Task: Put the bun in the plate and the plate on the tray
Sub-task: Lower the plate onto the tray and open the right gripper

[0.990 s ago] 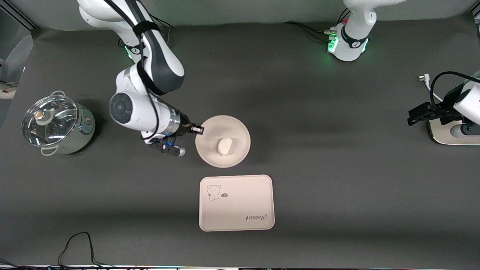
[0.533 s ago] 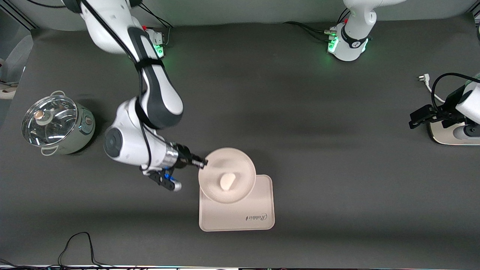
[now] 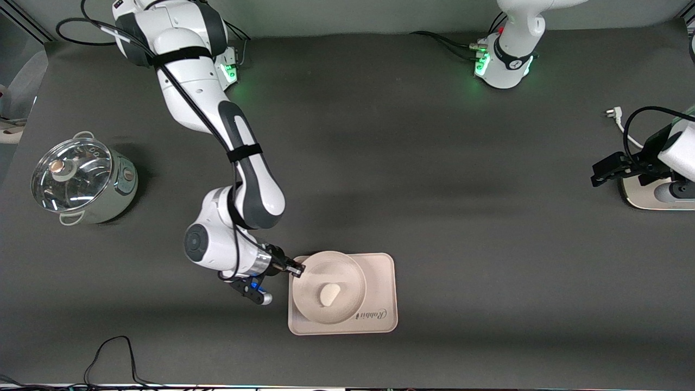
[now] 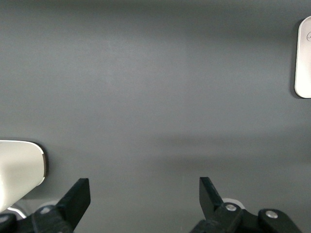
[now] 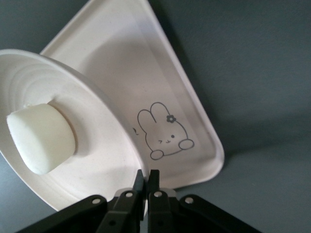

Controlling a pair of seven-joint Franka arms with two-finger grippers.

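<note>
1. The right gripper (image 3: 297, 268) pinches the plate (image 3: 347, 274) rim, holding it over the tray (image 3: 380, 293).
2. The bun (image 3: 329, 294) lies in the plate.
3. The left gripper (image 3: 604, 169), fingers spread, waits at the table's left-arm end.

a matt cream plate (image 3: 328, 282) holding a smooth off-white bun (image 3: 329, 294) sits over a matt cream tray (image 3: 380, 271) at the lower centre of the front view, on a dull dark grey table (image 3: 434, 190), with a shiny glass-lidded metal pot (image 3: 81, 184) at mid-left.
</note>
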